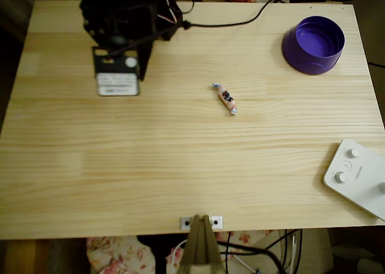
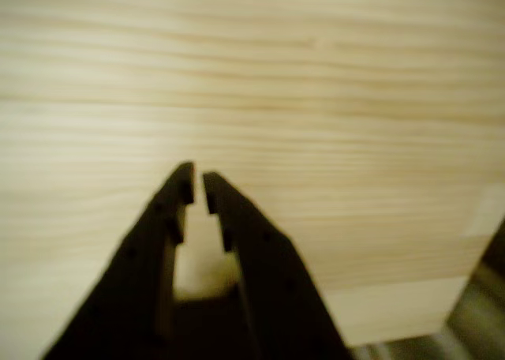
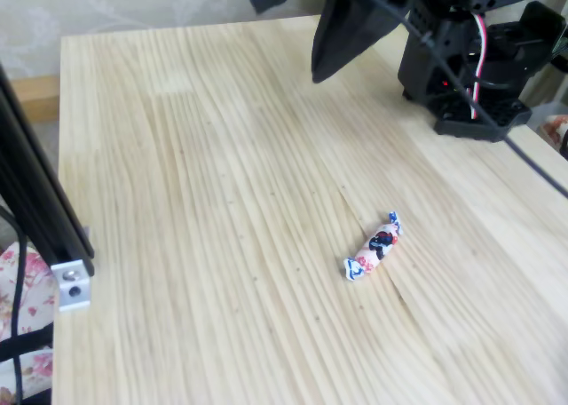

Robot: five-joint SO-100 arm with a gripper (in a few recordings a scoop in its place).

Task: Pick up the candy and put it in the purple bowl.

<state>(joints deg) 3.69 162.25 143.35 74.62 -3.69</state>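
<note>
The candy [image 1: 225, 98] lies flat on the tabletop [image 1: 180, 166], a little above the middle of the overhead view. It sits at a slant, with one twisted end up and to the left and the other end down and to the right. Nothing touches it. In the fixed view the candy [image 3: 374, 245] is in the lower right part of the picture.

The purple bowl [image 1: 313, 45] stands at the upper right of the overhead view, well apart from the candy. Its open side faces up.

The arm is at the upper left of the overhead view, far from the candy. In the wrist view the pincer [image 2: 197, 186] sits at the bottom middle of the picture, with bare wood under it. Its two black fingers are nearly together, with just a thin gap between the tips, and they hold nothing. In the fixed view the pincer [image 3: 330, 45] hangs at the top of the picture, above the tabletop.

The step now looks like reaching for the candy. To do it well, I think the arm should first move over the candy. The fingers need to open wider before they go down. The candy is small and thin, so the fingers should come down on its two long sides, across the middle, not on the twisty ends. That means turning the pincer to match the slant. It should go low, almost to the wood, then squeeze gently. If it pushes from one side, the candy may slide away.

A white box with knobs [image 1: 360, 176] sits at the lower right of the overhead view, out of the way.
</note>
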